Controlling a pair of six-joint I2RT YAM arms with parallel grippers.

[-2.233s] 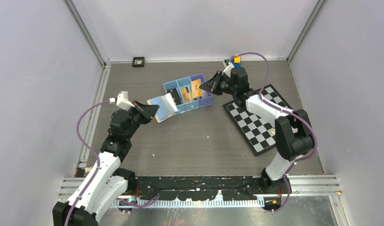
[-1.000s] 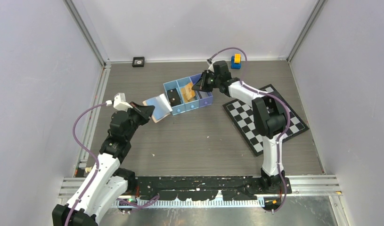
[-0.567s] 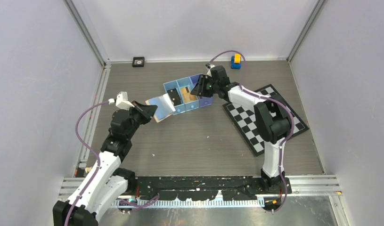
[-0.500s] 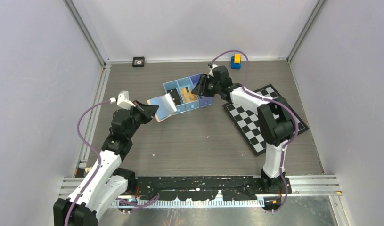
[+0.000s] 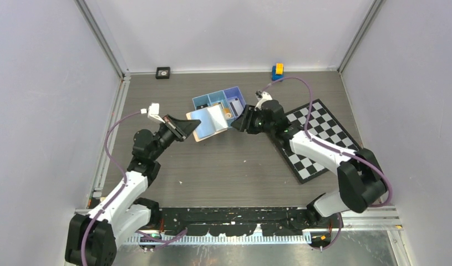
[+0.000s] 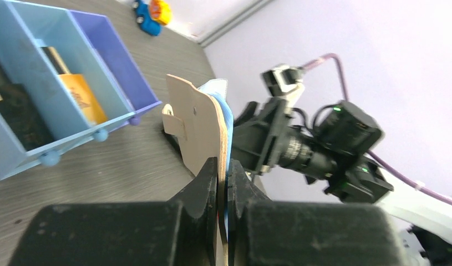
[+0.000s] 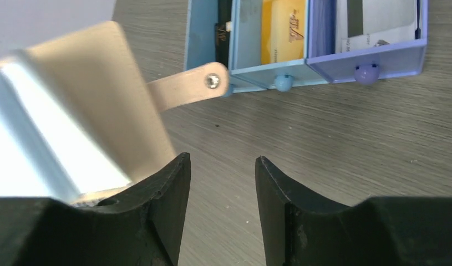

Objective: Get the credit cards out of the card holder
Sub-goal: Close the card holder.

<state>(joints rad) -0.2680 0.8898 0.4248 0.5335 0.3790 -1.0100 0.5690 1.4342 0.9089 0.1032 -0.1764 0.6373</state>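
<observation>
here, left jaws pinch card holder [image 5: 209,123], right jaws parted just beside it

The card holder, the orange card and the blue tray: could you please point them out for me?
card holder [image 7: 96,94], right wrist view, on its tan outer panel.
orange card [image 7: 282,30], right wrist view, on its face.
blue tray [image 7: 373,55], right wrist view, on its front wall.

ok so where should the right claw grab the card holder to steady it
Take the free tan flap of the card holder at its edge beside the snap tab, coming from the side opposite the left claw. That claw pinches the far edge and holds it upright, so the thin flap would fit between the open jaws of the right claw.
</observation>
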